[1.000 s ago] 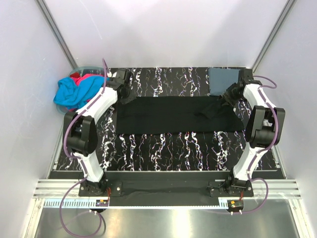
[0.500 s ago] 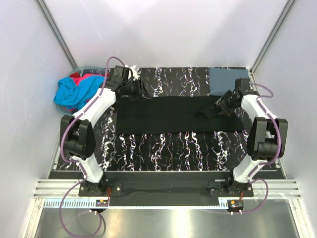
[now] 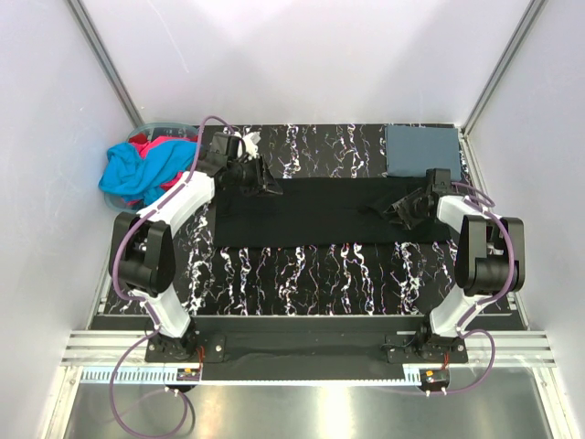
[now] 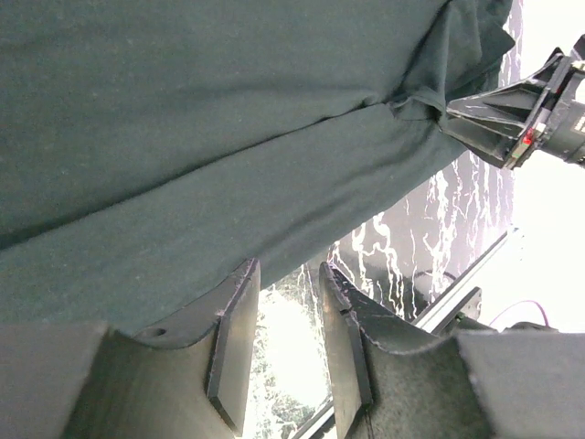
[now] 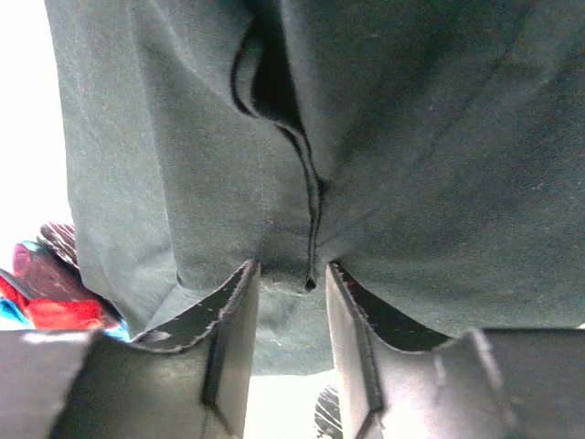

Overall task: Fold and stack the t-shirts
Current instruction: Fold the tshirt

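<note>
The black t-shirt [image 3: 311, 212] lies spread as a long band across the middle of the table. My left gripper [image 3: 267, 184] is low over its far left edge. In the left wrist view the left gripper [image 4: 285, 315] is open and empty, with the shirt [image 4: 210, 137] just ahead. My right gripper [image 3: 398, 208] is at the shirt's right end. In the right wrist view the right gripper [image 5: 285, 302] stands a little open, with a raised fold of black cloth [image 5: 311, 210] between the tips. A folded slate blue-grey shirt [image 3: 421, 149] lies at the back right.
The cyan shirt [image 3: 137, 171] and the red shirt [image 3: 146, 142] are heaped in the pale plastic tub [image 3: 163, 123] at the back left. Marbled black table [image 3: 320, 270] shows in front of the shirt. The right gripper also shows in the left wrist view [image 4: 512, 114].
My left gripper has moved right along the shirt's far edge. My right gripper has moved left and nearer, onto the shirt's right end. The shirt's fold has shifted slightly.
</note>
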`<state>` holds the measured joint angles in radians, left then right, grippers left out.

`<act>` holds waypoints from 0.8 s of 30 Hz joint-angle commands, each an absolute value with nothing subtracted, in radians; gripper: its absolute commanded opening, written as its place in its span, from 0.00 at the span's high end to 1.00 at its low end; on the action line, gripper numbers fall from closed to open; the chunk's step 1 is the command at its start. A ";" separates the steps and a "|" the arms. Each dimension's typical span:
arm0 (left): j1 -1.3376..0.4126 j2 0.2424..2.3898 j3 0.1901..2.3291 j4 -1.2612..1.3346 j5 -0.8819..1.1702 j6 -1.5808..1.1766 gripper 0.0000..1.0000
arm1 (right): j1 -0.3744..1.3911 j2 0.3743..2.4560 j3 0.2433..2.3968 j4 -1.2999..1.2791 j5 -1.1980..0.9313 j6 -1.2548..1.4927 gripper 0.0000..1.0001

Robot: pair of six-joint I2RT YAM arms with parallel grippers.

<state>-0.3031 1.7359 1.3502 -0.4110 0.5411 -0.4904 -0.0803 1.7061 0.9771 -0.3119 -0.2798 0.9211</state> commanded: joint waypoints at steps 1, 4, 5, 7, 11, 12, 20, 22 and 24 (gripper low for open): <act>-0.305 1.689 1.342 -0.345 0.587 -0.500 0.62 | -0.072 1.671 0.963 -0.221 -0.287 0.986 0.59; -0.304 1.687 1.344 -0.342 0.597 -0.502 0.62 | -0.072 1.678 0.969 -0.222 -0.291 0.992 0.65; -0.305 1.683 1.342 -0.341 0.592 -0.502 0.62 | -0.074 1.677 0.971 -0.221 -0.293 0.997 0.67; -0.305 1.678 1.339 -0.342 0.581 -0.499 0.61 | -0.072 1.672 0.971 -0.219 -0.295 1.002 0.72; -0.304 1.687 1.339 -0.342 0.583 -0.506 0.62 | -0.068 1.651 0.974 -0.221 -0.287 1.005 0.96; -0.304 1.692 1.339 -0.341 0.589 -0.506 0.62 | -0.066 1.649 0.974 -0.221 -0.287 1.006 1.00; -0.302 1.692 1.339 -0.341 0.583 -0.505 0.61 | -0.029 1.576 0.953 -0.218 -0.279 1.054 1.00; -0.304 1.695 1.339 -0.342 0.584 -0.508 0.61 | -0.008 1.557 0.940 -0.219 -0.255 1.065 1.00; -0.304 1.698 1.338 -0.342 0.583 -0.506 0.61 | -0.005 1.534 0.924 -0.219 -0.238 1.075 1.00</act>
<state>-0.3027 1.7359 1.3388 -0.3859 0.5575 -0.5026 -0.0216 1.5974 0.9440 -0.2470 -0.2726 1.0420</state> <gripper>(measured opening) 0.385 0.011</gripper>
